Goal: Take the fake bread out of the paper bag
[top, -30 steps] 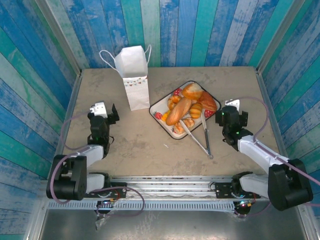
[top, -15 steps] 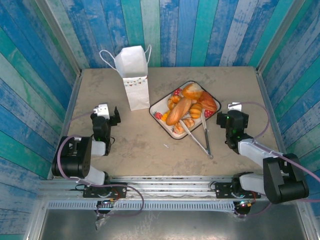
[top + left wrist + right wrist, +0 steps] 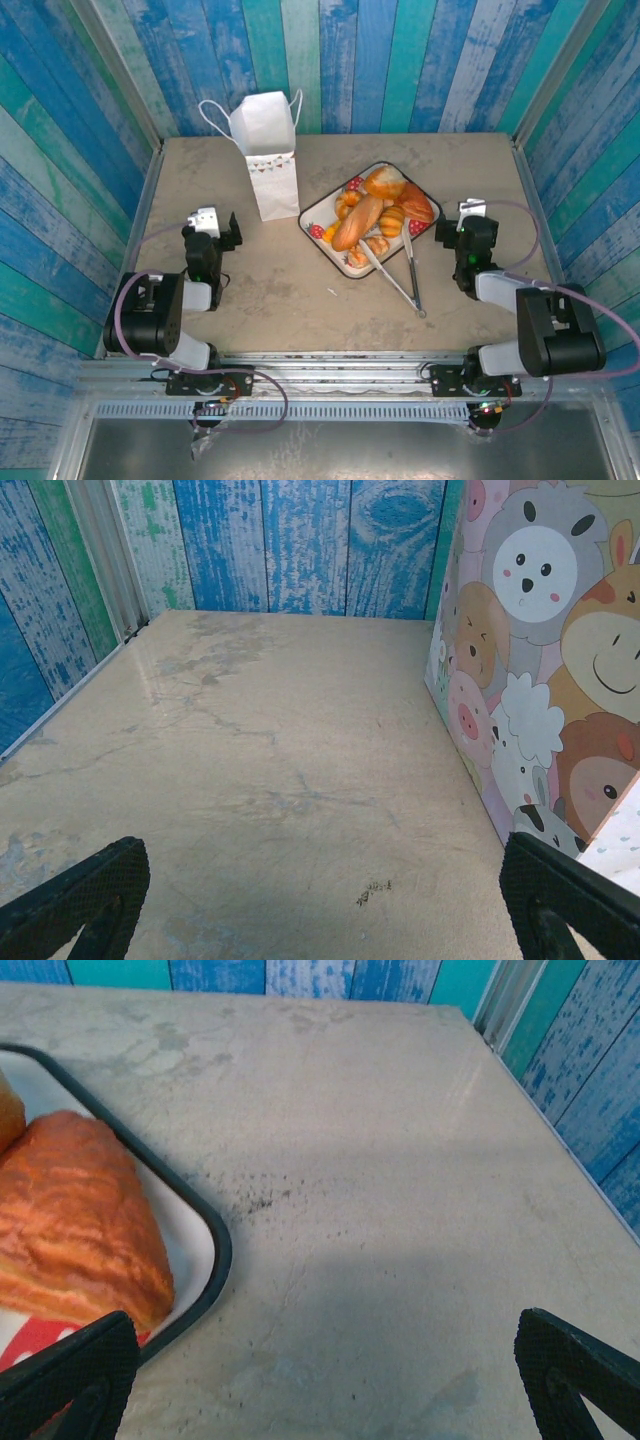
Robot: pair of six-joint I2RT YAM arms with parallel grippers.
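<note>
Probably finishing, since the fake bread [image 3: 375, 215] is lying on the tray [image 3: 306, 223]; left gripper [image 3: 320, 900] and right gripper [image 3: 320, 1380] are sitting spread wide, empty, needing one peek inside the far paper bag [image 3: 272, 150].

View edges cut off the paper bag [image 3: 540, 660] and one fake bread [image 3: 70, 1220] pastry.

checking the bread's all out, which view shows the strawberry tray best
Top external: the whole tray with the fake bread piled on it. The right wrist view catches one corner of it and a single pastry.
</note>
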